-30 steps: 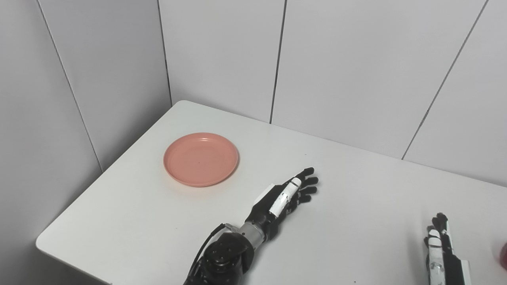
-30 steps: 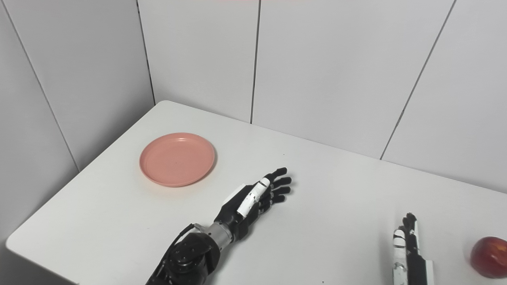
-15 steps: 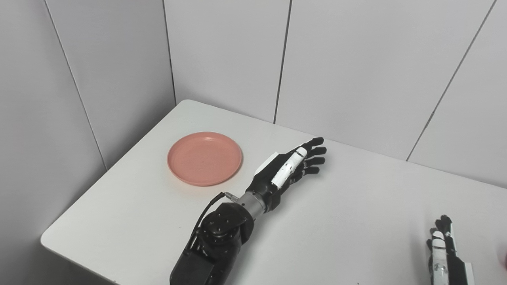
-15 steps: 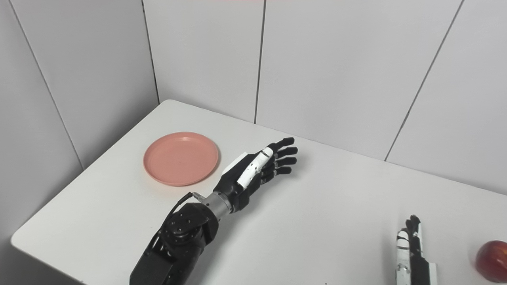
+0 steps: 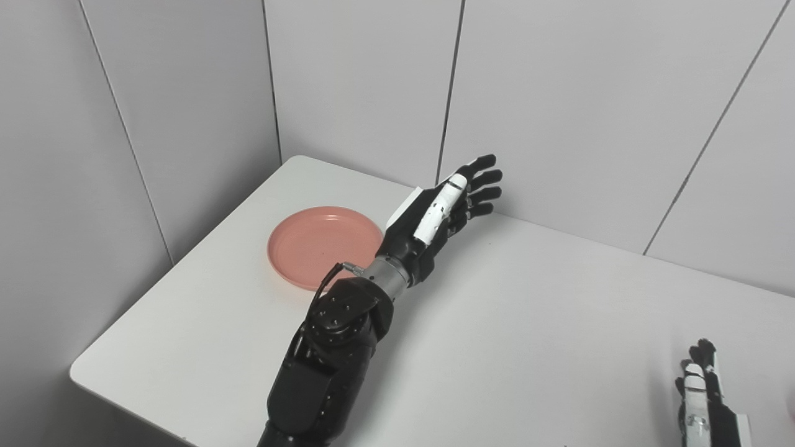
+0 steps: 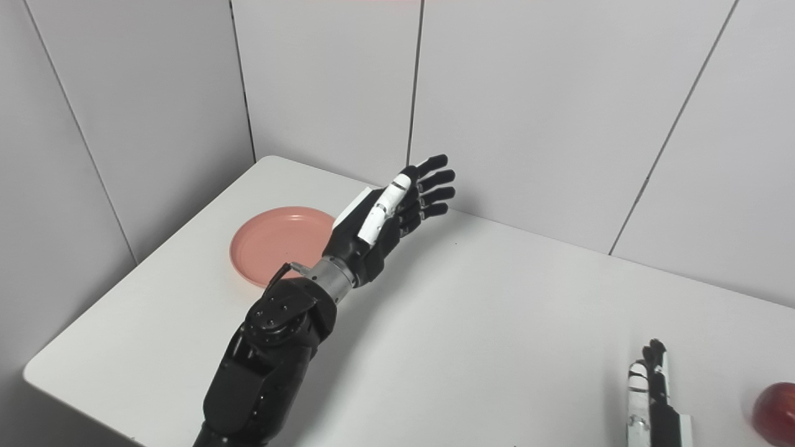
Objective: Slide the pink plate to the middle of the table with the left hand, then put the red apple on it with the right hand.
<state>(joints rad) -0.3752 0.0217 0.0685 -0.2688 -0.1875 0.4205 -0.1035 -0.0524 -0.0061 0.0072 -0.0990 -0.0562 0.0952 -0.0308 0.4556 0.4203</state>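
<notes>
The pink plate (image 5: 313, 243) lies flat near the table's far left corner, its right edge hidden behind my left wrist. My left hand (image 5: 444, 210) is raised above the table just right of the plate, fingers spread, open and holding nothing. The red apple (image 6: 775, 414) sits at the near right edge of the right eye view; in the left eye view only a sliver shows. My right hand (image 6: 652, 394) rests low at the bottom right, left of the apple, fingers straight and together, holding nothing.
The white table (image 5: 528, 323) has a rounded near-left corner and meets grey panelled walls (image 5: 559, 93) at the back and left. My left forearm (image 5: 329, 360) rises from the bottom edge across the table's left-middle.
My left hand has lifted and moved toward the far wall, now level with the plate's right side. The right hand has barely moved. The camera has shifted slightly.
</notes>
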